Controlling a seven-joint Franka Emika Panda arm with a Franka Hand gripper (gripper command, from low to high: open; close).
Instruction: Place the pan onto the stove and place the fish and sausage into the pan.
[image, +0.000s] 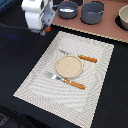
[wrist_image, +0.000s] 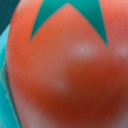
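Risk lay in the carry: the tomato (wrist_image: 70, 75), a round red-orange lump with a green star cap, filled the wrist view and seemed pinched in the jaws of the gripper (image: 44, 29), far left in the exterior view, left of the pan (image: 68, 9) on the stove (image: 100, 27). Roundish, it could slip; it showed no clear long axis.
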